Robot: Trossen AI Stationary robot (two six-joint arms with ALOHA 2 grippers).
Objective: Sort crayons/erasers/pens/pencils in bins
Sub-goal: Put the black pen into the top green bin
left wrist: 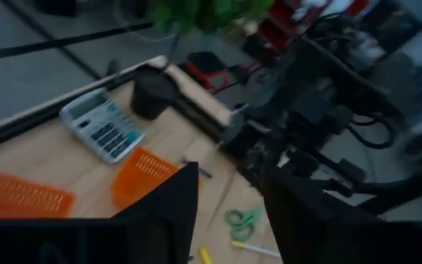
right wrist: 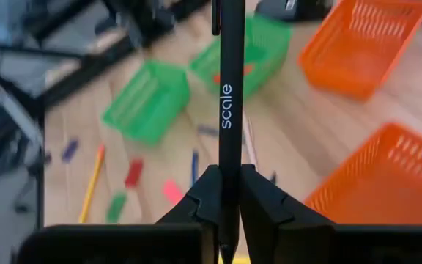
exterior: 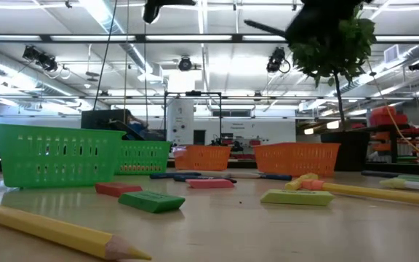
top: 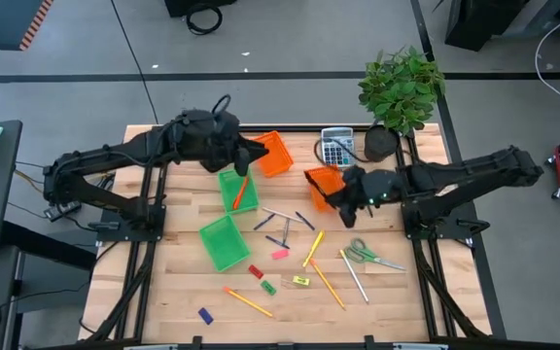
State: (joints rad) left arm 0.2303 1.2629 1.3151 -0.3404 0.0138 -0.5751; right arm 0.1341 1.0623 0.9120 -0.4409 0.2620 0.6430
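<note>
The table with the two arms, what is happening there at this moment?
The right tool is shut on a slim black pen and hovers by the nearer orange plastic tray. The left tool hangs above a green plastic tray that has an orange stick in it. Pencils, erasers and pens lie loose on the wooden table.

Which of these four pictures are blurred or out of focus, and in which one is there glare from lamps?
Left wrist view: all is blurred, even the calculator. Right wrist view: the black pen in the right tool is sharp, the green bins behind it soft. Low view: the near pencil is soft, ceiling lamps glare. High view: even light, sharp.
</note>
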